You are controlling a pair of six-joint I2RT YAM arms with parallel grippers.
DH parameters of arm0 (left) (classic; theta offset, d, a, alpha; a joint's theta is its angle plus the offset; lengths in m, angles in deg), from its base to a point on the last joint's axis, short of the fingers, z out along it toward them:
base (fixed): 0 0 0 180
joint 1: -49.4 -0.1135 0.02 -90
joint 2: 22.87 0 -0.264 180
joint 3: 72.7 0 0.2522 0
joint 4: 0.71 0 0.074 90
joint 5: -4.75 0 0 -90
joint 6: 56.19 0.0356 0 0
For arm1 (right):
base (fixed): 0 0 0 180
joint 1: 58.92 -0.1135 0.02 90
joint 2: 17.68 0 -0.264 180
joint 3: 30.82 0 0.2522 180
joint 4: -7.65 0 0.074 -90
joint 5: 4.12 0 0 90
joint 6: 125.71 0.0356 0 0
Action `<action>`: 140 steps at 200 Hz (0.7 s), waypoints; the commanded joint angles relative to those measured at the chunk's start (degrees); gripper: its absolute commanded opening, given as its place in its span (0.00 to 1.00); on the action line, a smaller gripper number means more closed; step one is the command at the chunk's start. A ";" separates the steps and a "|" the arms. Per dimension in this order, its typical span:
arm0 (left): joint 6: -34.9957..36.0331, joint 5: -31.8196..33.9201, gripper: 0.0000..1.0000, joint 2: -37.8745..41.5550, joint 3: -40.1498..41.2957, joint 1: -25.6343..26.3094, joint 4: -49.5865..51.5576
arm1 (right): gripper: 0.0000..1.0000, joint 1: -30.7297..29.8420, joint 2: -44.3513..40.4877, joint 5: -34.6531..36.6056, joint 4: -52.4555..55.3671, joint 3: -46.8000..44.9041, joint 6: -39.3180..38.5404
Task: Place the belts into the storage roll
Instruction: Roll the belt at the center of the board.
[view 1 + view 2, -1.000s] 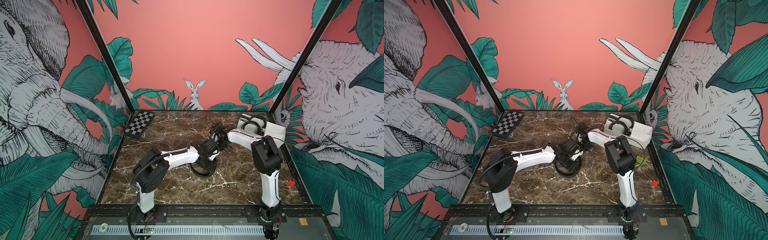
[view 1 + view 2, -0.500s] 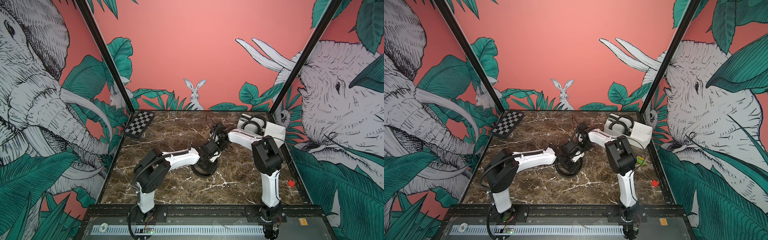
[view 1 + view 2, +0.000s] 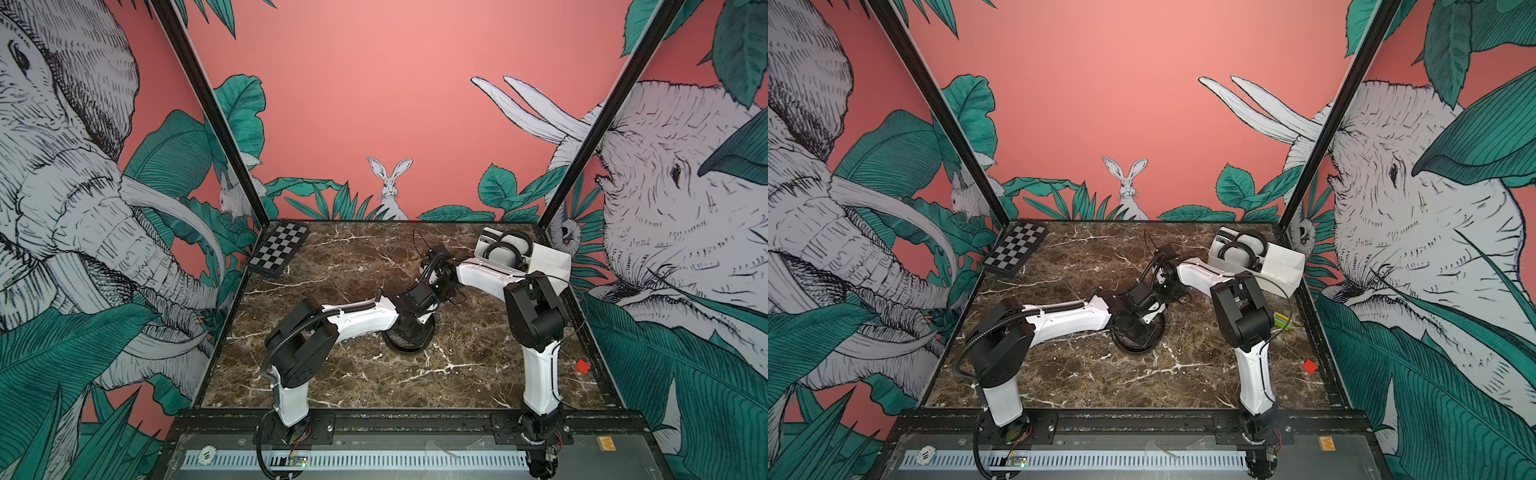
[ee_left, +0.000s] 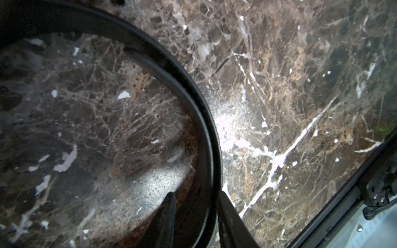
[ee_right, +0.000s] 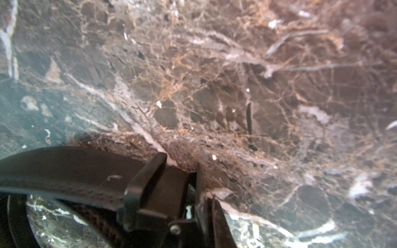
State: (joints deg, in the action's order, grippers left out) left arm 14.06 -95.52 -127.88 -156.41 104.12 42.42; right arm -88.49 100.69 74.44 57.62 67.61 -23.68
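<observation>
Two grippers flanked one coiled belt [image 3: 405, 348] on the table [image 3: 332, 374]: the left gripper [image 4: 196, 216] stood part-open astride its loop, the right gripper [image 5: 180, 178] clamped its buckle end. Other belts [image 3: 509, 249] lay in the box [image 3: 548, 262].

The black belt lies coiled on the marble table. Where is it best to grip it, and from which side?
Take the coiled belt by its wall, coming from above, one finger inside the ring and one outside. The strap stands on edge in a loose round coil, so its flat faces look inward and outward, ready for a pinch.
</observation>
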 commanded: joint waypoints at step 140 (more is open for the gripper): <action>1.29 1.32 0.39 2.81 2.28 -0.58 3.21 | 0.00 0.36 -0.09 0.31 2.84 -1.54 0.18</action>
State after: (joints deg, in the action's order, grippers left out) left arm 14.34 -94.62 -126.11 -154.60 103.69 43.16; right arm -88.49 100.64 74.46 57.62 67.59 -23.70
